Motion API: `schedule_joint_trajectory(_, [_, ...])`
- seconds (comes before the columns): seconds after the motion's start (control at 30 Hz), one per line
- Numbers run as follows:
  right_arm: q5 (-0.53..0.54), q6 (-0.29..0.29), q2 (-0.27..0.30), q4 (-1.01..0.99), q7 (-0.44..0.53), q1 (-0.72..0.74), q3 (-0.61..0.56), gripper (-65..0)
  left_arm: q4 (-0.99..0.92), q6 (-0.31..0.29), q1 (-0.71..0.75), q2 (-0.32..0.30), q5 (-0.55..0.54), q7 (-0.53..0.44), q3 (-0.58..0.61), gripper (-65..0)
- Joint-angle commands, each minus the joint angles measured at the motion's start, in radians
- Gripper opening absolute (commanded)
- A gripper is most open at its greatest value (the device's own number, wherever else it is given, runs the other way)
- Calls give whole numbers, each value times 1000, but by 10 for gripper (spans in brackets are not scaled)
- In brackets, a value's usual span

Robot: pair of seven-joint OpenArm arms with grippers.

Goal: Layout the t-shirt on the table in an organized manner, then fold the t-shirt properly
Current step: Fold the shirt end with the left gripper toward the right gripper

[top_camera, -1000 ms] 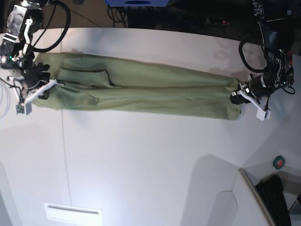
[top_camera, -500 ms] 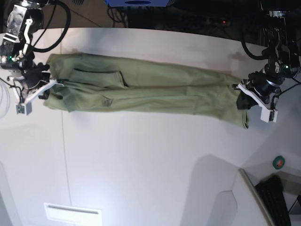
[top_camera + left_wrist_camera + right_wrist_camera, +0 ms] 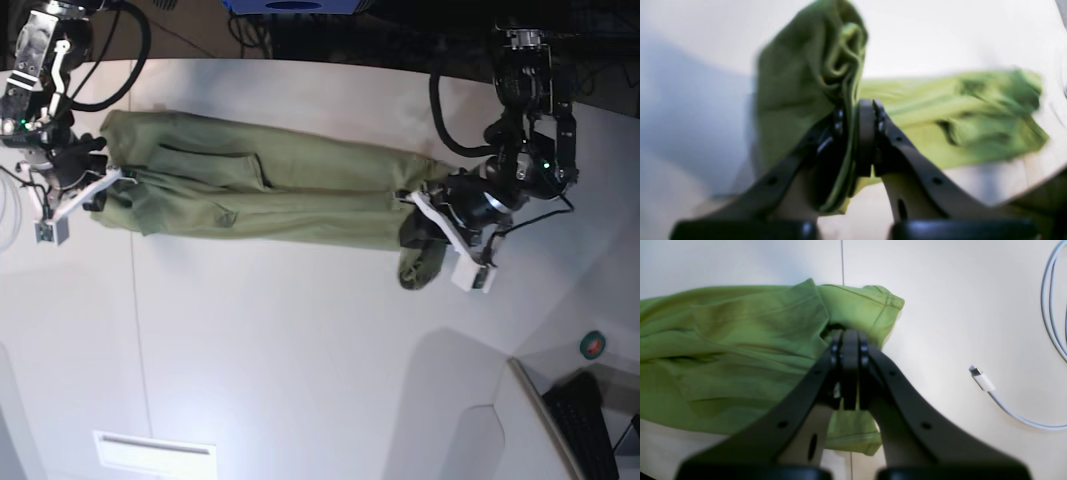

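Your left gripper (image 3: 432, 222) has swung well inward along the counter (image 3: 300, 360) compared with half a second ago, when it sat out near the far right edge in the base view. It's clamped on the hem end of the t-shirt (image 3: 250, 190); in the left wrist view the jaws are pinched nearly together with a thin bunch of green cloth (image 3: 813, 76) between them. That end now hangs in a lump just below the gripper instead of being stretched flat.

Your right gripper (image 3: 88, 182) hasn't shifted: same spot at the other end, jaws fully closed but empty just over the shirt (image 3: 740, 350), as the right wrist view shows (image 3: 850, 373).

The shirt lies on the counter as a long narrow band between your two grippers, shorter than before, with slack gathering toward the left gripper. Its right-gripper end lies where it did.

A white cable (image 3: 1003, 406) with its plug lies on the counter beside the right gripper, apart from the cloth. A thin seam line (image 3: 842, 260) runs under that end of the shirt.
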Motion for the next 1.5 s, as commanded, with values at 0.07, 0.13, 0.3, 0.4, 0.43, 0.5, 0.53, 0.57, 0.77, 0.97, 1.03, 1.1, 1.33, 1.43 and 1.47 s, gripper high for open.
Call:
schedule_joint_trajectory(0.07, [8,3,8,21,-6,12,3,-650,-34,-4,-50,6,-12,-23,90,-650])
schedule_joint_trajectory(0.13, [9,3,8,23,-6,14,3,-650,-76,15,-65,21,-12,-23,131,-650])
schedule_joint_trajectory(0.3, [9,3,8,23,-6,14,3,-650,-166,90,-111,47,-12,-26,231,-650])
schedule_joint_trajectory(0.4, [9,3,8,23,-6,14,3,-650,-175,92,-117,69,-12,-27,245,-650])
schedule_joint_trajectory(0.43, [9,3,8,23,-6,14,3,-650,-175,92,-123,73,-12,-27,249,-650])
schedule_joint_trajectory(0.5, [9,3,8,23,-6,14,3,-650,-175,92,-126,84,-12,-27,249,-650])
schedule_joint_trajectory(0.53, [9,3,8,23,-6,14,3,-650,-175,92,-126,85,-12,-27,249,-650])
schedule_joint_trajectory(0.57, [9,3,8,23,-6,14,3,-650,-175,92,-126,85,-12,-27,249,-650])
schedule_joint_trajectory(0.77, [9,3,8,23,-6,14,3,-650,-177,92,-128,85,-12,-27,251,-650])
schedule_joint_trajectory(0.97, [9,3,8,23,-6,14,3,-650,-194,92,-130,85,-12,-26,251,-650])
schedule_joint_trajectory(1.03, [9,3,8,23,-7,14,3,-650,-221,92,-133,85,-12,-26,251,-650])
schedule_joint_trajectory(1.1, [9,3,8,23,-7,12,3,-650,-238,90,-140,85,-12,-26,251,-650])
schedule_joint_trajectory(1.33, [9,3,8,23,-7,12,3,-650,-243,88,-142,85,-12,-26,251,-650])
schedule_joint_trajectory(1.43, [9,3,8,23,-7,12,3,-650,-246,88,-142,82,-12,-26,298,-650])
schedule_joint_trajectory(1.47, [9,3,8,23,-7,12,3,-650,-246,88,-143,82,-12,-27,312,-650])
